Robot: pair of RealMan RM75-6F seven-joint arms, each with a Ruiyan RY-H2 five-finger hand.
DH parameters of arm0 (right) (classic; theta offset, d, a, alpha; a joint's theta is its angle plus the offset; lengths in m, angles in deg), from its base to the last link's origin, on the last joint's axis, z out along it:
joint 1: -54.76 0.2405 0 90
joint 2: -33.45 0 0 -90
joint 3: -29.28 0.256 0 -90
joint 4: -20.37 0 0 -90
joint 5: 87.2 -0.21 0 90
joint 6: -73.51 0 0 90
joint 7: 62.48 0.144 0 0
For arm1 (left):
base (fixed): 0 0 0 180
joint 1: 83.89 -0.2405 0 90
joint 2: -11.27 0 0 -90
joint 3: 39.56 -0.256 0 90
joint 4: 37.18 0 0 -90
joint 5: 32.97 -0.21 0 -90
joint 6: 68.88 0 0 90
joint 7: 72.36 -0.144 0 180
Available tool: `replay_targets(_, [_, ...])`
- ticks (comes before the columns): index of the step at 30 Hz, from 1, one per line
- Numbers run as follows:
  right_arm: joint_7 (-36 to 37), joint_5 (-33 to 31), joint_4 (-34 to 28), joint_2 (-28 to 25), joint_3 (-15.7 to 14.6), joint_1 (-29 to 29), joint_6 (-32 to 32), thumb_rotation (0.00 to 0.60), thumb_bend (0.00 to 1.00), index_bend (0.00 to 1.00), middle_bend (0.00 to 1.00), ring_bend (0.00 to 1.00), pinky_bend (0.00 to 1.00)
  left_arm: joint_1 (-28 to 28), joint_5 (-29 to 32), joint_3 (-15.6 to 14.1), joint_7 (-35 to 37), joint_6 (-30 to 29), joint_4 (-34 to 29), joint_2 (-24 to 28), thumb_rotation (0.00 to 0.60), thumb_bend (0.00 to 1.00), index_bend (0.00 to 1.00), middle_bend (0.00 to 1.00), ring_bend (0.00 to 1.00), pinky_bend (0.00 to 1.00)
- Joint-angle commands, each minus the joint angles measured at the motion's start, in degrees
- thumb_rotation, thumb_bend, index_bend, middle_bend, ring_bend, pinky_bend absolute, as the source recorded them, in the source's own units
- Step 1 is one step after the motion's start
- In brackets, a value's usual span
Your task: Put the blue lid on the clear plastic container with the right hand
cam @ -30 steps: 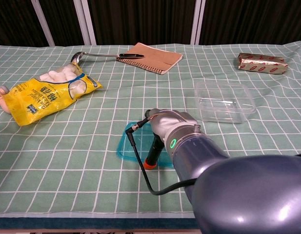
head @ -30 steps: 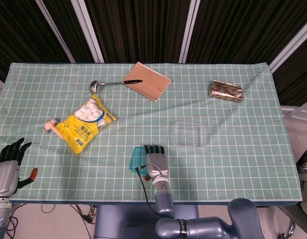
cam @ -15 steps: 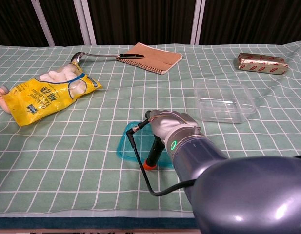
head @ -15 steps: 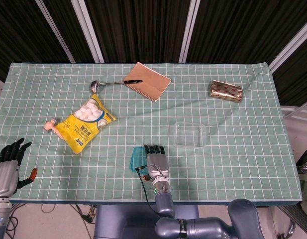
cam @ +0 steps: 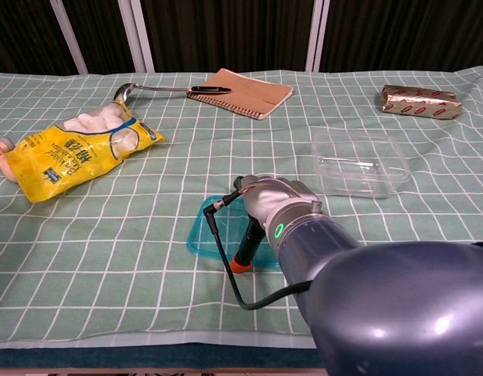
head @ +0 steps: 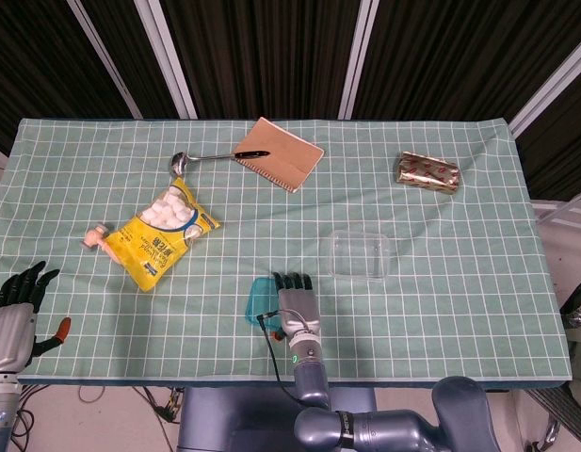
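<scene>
Nothing is moving much: our right hand (head: 296, 299) is still tilted over the blue lid (head: 260, 299), not gripping it yet.

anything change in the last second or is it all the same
Hardly anything changed. The right hand stays over the blue lid near the table's front edge, with at most a slight settling of the arm; whether it grips the lid cannot be told. The lid has not moved toward the clear plastic container. The left hand stays off the table's left corner, fingers spread. The other items are unmoved.
</scene>
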Motion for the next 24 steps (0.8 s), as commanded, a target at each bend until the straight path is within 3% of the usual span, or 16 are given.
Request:
replay_targets(1, [0.19, -0.04, -0.35, -0.28, 0.17, -0.18, -0.3, 0.6, 0.22, 0.0, 0.39, 0.0, 0.0, 0.0, 0.02, 0.0, 0.02, 0.0, 0.0, 0.02, 0.6, 0.36, 0.13, 0.0, 0.0, 0.0])
replay_targets(6, [1.85, 1.59, -0.61, -0.48, -0.01, -0.54, -0.25, 0.6, 0.34, 0.0, 0.44, 0.03, 0.0, 0.02, 0.16, 0.02, 0.07, 0.06, -0.03, 0.07, 0.6, 0.36, 0.14, 0.0, 0.0, 0.0])
replay_targets(24, [2.45, 1.97, -3.69, -2.68, -1.25, -1.77, -0.51, 0.6, 0.35, 0.0, 0.49, 0.09, 0.0, 0.04, 0.4, -0.01, 0.04, 0.18, -0.06, 0.11, 0.6, 0.36, 0.14, 0.0, 0.0, 0.0])
